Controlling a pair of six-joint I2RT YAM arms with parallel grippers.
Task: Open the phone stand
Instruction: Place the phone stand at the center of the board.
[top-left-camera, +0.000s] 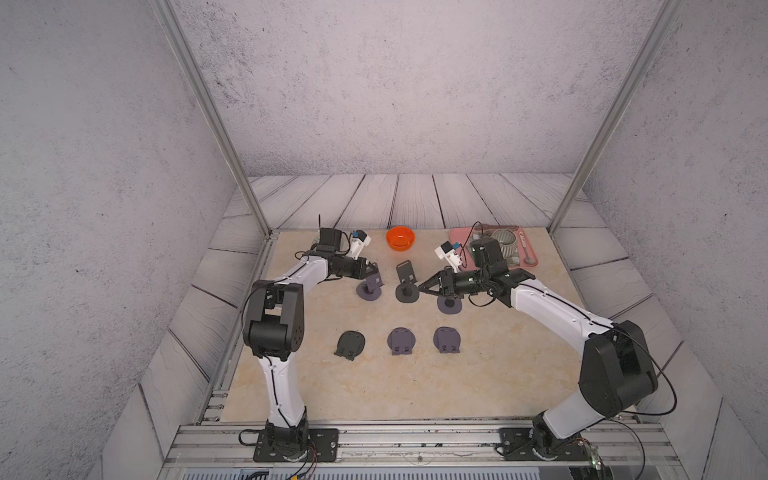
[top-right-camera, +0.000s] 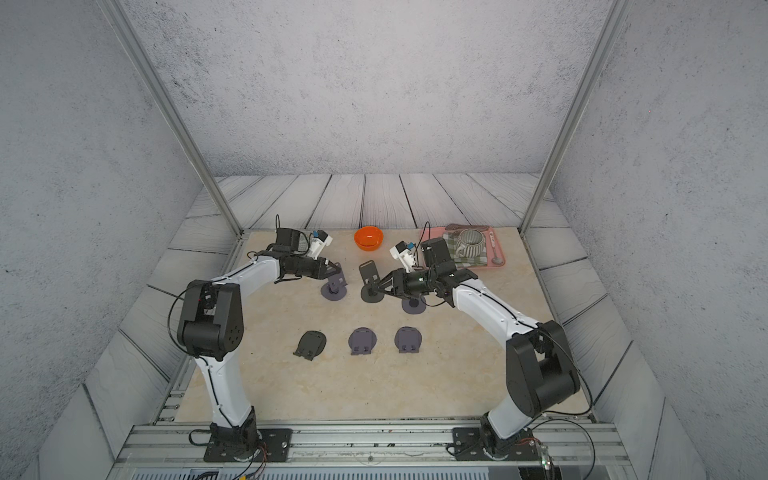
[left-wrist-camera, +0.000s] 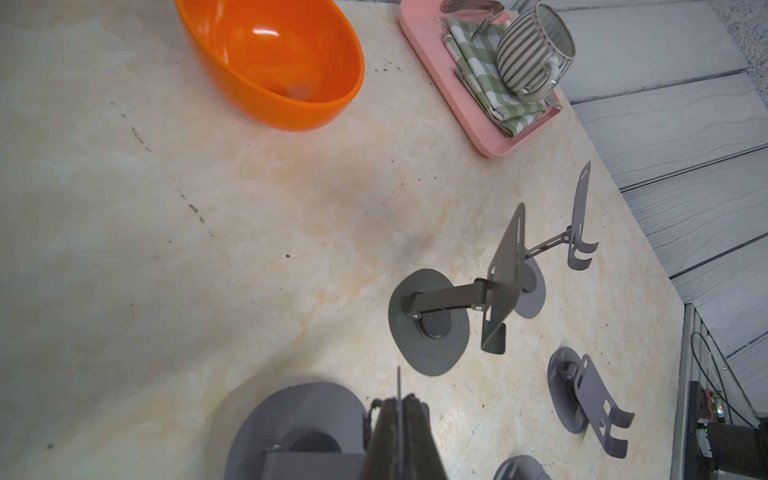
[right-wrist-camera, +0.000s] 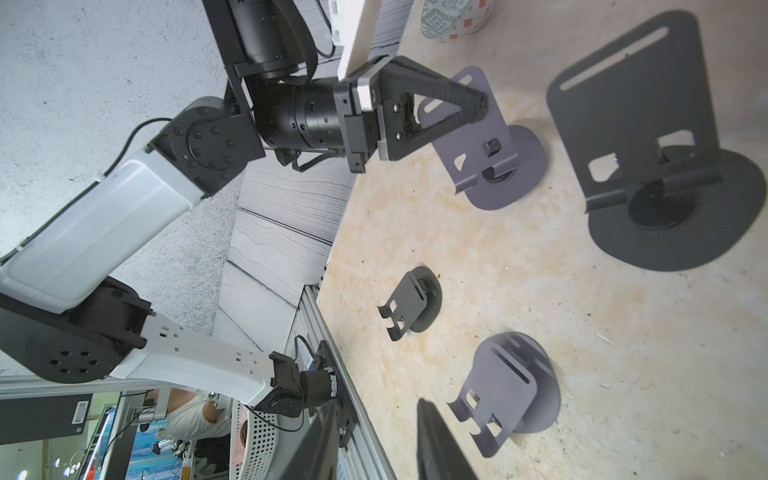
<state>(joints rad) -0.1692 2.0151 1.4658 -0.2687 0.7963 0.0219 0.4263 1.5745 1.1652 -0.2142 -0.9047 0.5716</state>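
I had the left pincer (right-wrist-camera: 478, 104) clamped shut on the upper edge of the lilac phone stand (right-wrist-camera: 490, 158) at the far left, its plate already raised off the round base. The right pincer (top-left-camera: 423, 286) hung beside the dark phone stand (top-left-camera: 406, 282) in the far middle, jaws apart and empty. I judged the plate-raising step nearly finished. Next I would need to let go cleanly without dragging the light base, then go for the three folded stands (top-left-camera: 401, 340) in the near row. No brand showed. The barcode sticker (right-wrist-camera: 81, 411) beyond the rail and the print on the patterned cup (right-wrist-camera: 453, 16) were too small to read.
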